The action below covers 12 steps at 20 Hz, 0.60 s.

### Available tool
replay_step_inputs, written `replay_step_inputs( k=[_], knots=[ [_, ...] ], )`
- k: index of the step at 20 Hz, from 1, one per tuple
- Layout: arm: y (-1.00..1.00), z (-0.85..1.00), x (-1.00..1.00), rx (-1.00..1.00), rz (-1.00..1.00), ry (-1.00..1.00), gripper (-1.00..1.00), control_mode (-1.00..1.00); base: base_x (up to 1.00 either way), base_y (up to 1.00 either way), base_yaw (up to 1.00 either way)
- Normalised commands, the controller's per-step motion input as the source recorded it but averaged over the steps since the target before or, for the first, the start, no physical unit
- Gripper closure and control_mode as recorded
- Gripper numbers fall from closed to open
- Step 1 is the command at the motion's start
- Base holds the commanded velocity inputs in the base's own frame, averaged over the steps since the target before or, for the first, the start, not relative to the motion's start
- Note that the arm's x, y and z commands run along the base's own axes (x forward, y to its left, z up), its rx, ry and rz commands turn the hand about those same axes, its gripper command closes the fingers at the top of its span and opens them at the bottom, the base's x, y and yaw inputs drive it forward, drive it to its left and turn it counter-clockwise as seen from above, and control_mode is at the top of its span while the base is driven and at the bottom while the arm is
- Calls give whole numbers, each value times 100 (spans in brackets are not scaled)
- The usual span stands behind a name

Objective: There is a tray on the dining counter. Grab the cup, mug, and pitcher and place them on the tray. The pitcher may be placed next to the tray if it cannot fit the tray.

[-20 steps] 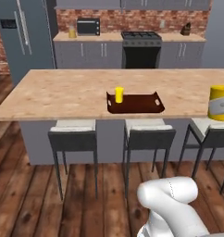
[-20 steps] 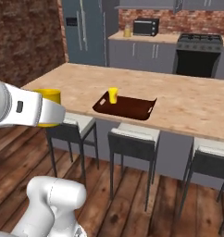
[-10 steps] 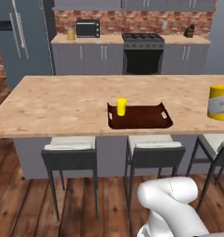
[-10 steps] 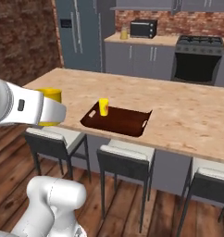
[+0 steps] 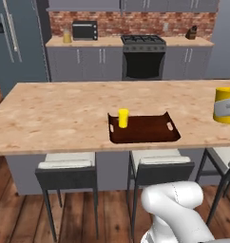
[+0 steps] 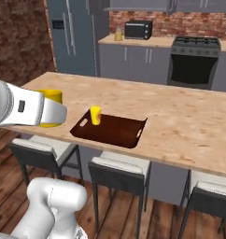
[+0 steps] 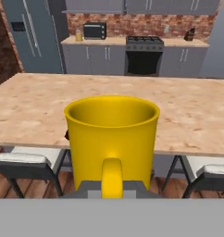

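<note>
gripper (image 7: 112,193): clamped tight on the mug's (image 7: 112,139) handle, same hold as a second ago, mug upright and up in the air
mug spot: short of the dining counter (image 5: 64,114) edge, over the stools (image 5: 67,166)
cup (image 5: 123,118): standing at the left end of the tray (image 5: 150,130)
tray: sits near the counter's front edge
view: whole scene came nearer since before, so that's the base rolling, not the stuff
pitcher (image 5: 66,35): back on the grey counter by the microwave (image 5: 84,30)

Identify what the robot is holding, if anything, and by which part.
The mug, upright and clear of the dining counter; the hold looks to be low at its handle side, though the contact is hidden.
</note>
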Motion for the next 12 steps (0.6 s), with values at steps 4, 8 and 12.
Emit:
replay_step_inputs(
  k=[4,8,12],
  knots=[
    [0,0,0,0,0,0,100,100,52,8,-8],
    [0,0,0,0,0,0,100,100,51,10,-8],
    [0,0,0,0,0,0,100,100,47,12,-7]
  ],
)
